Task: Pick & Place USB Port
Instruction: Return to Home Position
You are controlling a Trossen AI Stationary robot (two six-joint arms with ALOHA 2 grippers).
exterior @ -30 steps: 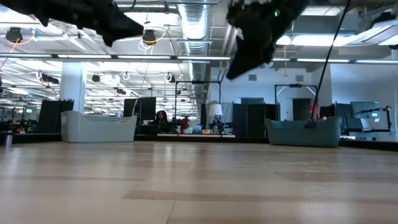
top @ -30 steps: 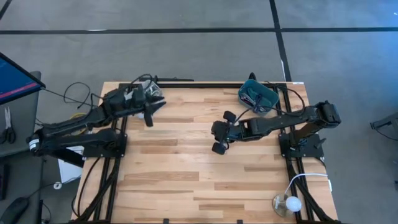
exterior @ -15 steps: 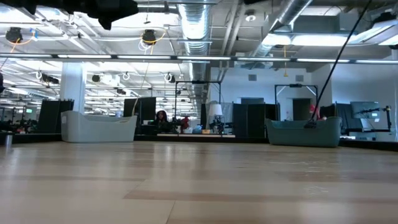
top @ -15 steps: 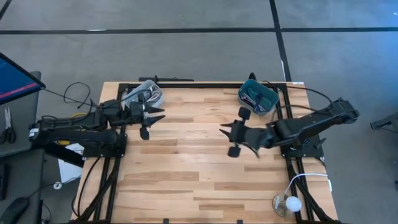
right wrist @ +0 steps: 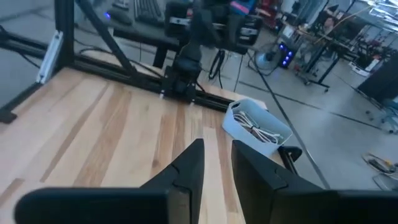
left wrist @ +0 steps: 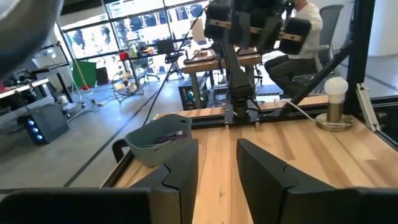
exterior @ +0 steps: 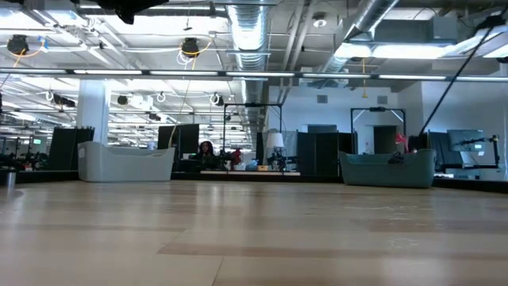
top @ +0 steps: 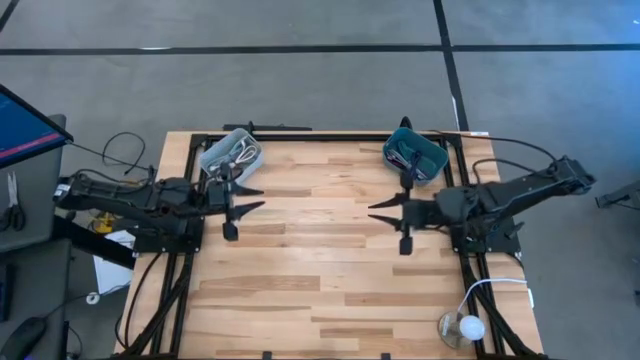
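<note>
Left claw (top: 260, 197) released and empty, near white bin (top: 214, 151), right claw (top: 373, 214) released, near green bin (top: 435, 157)

In the low view, at the table's (exterior: 254, 238) far edge, the walls of the white bin (exterior: 125, 163) and the green bin (exterior: 387, 168) hid nearly all the cables (right wrist: 255, 129) inside. The arms (exterior: 139, 8) were nearly all cut off up top (just one dark bit showed).
</note>
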